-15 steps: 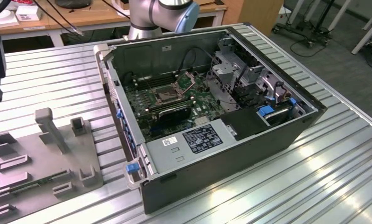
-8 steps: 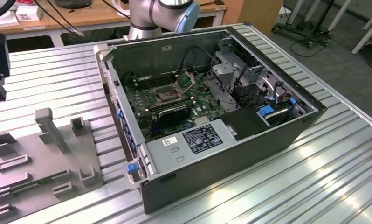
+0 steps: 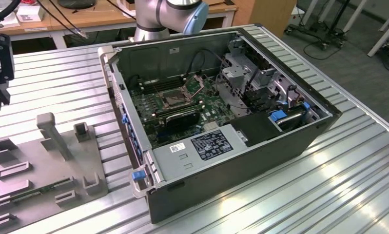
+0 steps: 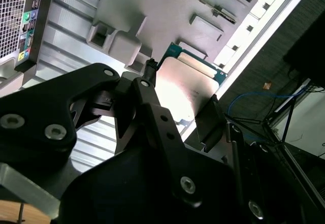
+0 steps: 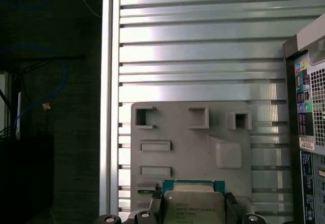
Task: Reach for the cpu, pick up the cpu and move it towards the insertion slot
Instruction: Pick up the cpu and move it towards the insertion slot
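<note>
Item: cpu (image 4: 185,89) (image 5: 194,208), a square chip with a pale metal face on a green-edged board. It is held by the gripper (image 4: 182,86) (image 5: 193,209), whose two black fingers (image 4: 152,107) are closed against its opposite edges. In the first wrist view part of the chip is cut off by the frame edge, and the fingers show only as short stubs on either side. Backdrop: the grey fixture plate (image 5: 203,153) (image 4: 142,5); whether the chip clears its surface cannot be told. Destination: the insertion slot (image 3: 171,100), a metal-framed socket on the green motherboard (image 3: 207,105) inside the open computer case (image 3: 246,146). It is well apart from the plate, which lies at the exterior view's left on the slatted metal table (image 3: 350,185). The arm (image 3: 162,19) is cut off by the frame.
</note>
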`<state>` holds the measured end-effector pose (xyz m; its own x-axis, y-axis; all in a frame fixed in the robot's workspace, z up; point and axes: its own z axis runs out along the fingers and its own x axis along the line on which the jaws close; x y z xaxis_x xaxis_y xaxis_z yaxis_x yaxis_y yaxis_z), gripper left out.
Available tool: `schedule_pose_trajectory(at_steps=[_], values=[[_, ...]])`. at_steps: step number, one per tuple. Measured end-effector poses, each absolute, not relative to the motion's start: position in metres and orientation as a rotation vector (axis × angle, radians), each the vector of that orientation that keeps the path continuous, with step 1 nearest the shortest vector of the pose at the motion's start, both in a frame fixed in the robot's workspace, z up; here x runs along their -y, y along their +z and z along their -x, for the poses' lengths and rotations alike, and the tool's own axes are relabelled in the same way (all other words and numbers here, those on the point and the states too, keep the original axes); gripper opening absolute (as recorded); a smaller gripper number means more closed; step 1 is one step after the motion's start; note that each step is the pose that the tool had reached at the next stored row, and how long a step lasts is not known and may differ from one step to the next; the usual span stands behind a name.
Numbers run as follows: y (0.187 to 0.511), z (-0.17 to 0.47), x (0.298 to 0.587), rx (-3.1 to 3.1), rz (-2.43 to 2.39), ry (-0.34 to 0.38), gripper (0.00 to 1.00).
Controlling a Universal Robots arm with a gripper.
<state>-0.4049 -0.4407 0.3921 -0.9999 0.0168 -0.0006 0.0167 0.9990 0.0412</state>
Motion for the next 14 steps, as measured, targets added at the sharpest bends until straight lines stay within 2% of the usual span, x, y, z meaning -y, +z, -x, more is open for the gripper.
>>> schedule_pose_trajectory(at_steps=[14], values=[[0.392,0.393,0.441,-3.14,-0.026,0.065,0.55]])
